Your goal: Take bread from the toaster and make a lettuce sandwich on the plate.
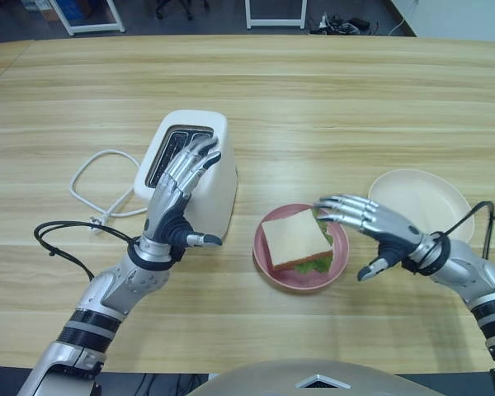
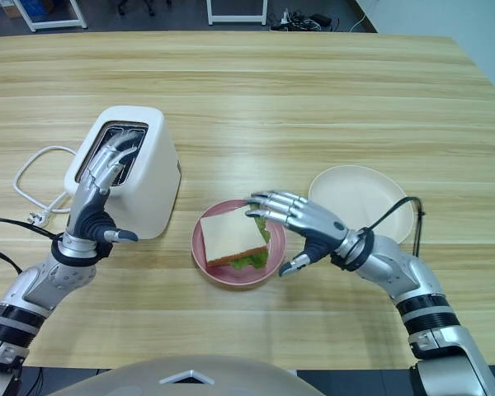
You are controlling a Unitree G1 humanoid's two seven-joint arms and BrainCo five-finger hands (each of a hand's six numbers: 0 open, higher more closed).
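— Pink plate [image 1: 290, 281] is sitting near the table's front edge, and the sandwich is lying on it: a bread slice [image 1: 295, 238] on top, lettuce [image 1: 315, 264] poking out at its near right side.

— Which hand is standing closer?

— The right hand [image 1: 379, 224]. It is hovering just right of the slice, fingers spread and lightly arched, holding nothing, tips reaching over the bread's far right corner. Whether they are touching it, I cannot tell. So the sandwich is lying to that hand's left.

— And the slice's long axis?

— It is looking nearly square, turned a little, so I am judging none matters.

— The left hand [image 1: 177, 194]?

— It is moving above the white toaster [image 1: 221, 186], fingers stretched out over the slots and empty, well apart from the plate.

— Any writing?

— Nothing readable is showing. A cream plate [image 1: 429, 202] is sitting bare beyond the right hand.
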